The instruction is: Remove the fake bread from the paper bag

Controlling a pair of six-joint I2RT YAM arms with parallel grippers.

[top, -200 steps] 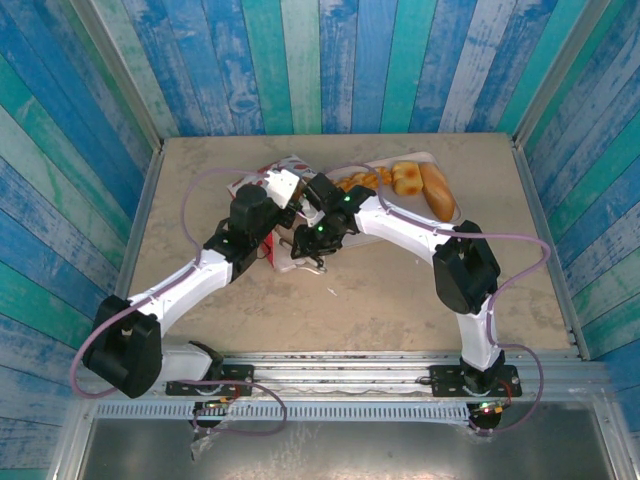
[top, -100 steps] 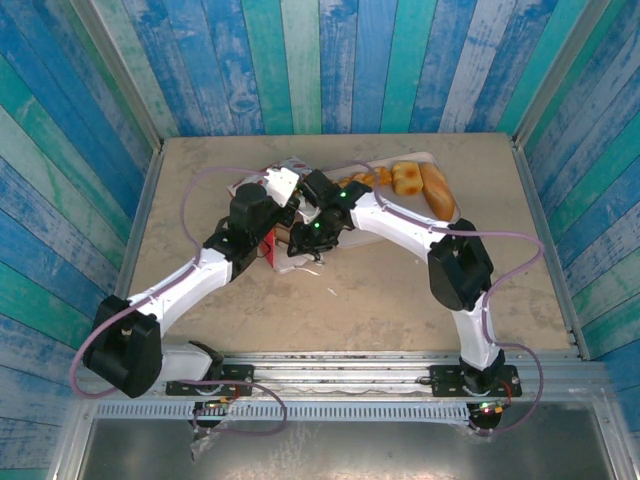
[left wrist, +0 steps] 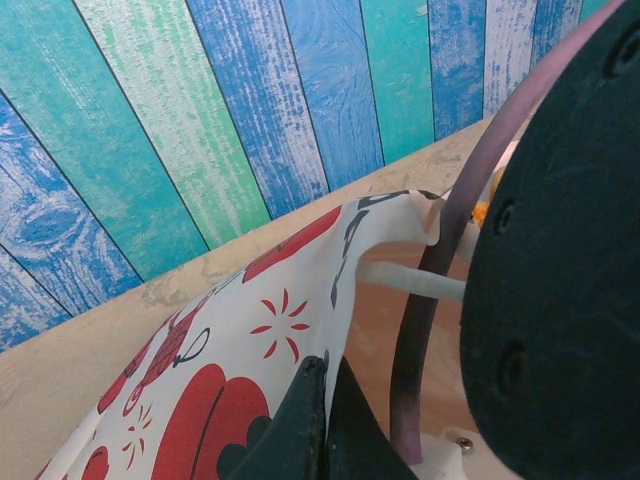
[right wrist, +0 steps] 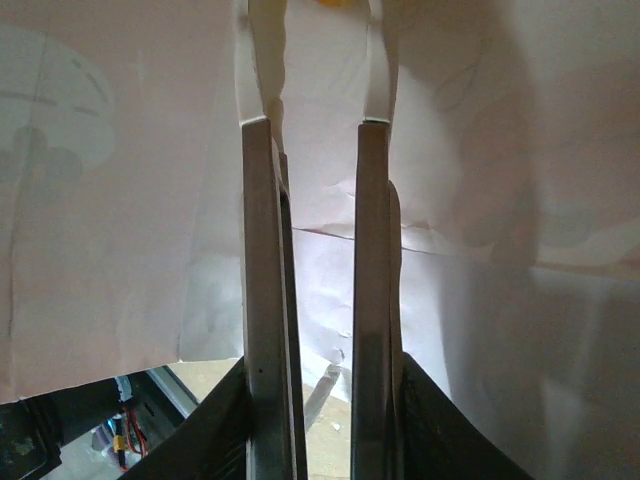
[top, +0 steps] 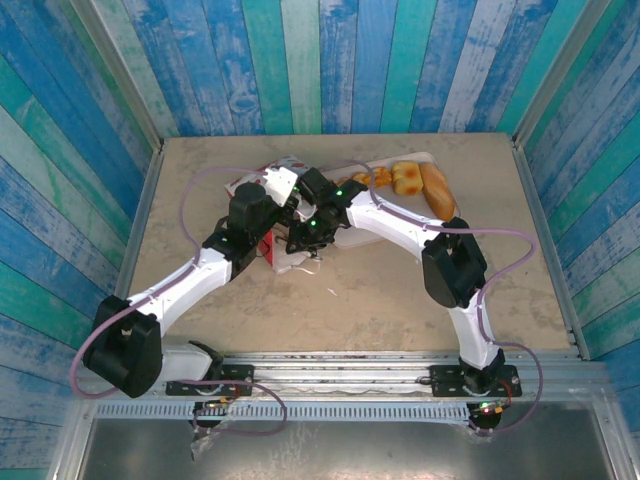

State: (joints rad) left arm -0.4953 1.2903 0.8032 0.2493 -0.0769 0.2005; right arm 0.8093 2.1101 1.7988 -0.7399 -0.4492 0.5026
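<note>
Nearest, in the top view, saw both white-and-black arms stretched from the near rail over the table's (top: 400,290) left-centre, meeting above the bag (top: 268,246). Found the bag mostly covered there: red printed paper on the near side, white paper just right of it. Could not tell its long axis or the way of its mouth from above.

From the left wrist, found the left gripper (left wrist: 322,400) with matte black fingers pressed flat together, pinching the bag's thin rim. Noted creased white paper printed with red shapes and small starbursts, curving up and away to the right, plus a white cord handle (left wrist: 410,283) across the opening.

From the right wrist, found the right gripper (right wrist: 322,400) squeezing metal tongs (right wrist: 262,250), black fingers against the outside of both arms. Noted two flat brushed-steel strips, nearly parallel with a narrow gap, ending in white tips, pointing deep into the bag's smooth white inside. Spotted a sliver of orange past the tips, too small to name.

Farther back and right, well apart from the bag, found bread (top: 437,190) on a flat white tray (top: 428,156): a glossy oblong tan bun, long axis near to far, leaning near-right; a golden lumpy roll just left of it; an orange braided strip lying left to right beside the right arm. Behind, saw plank walls (top: 300,60) painted blue and teal.
</note>
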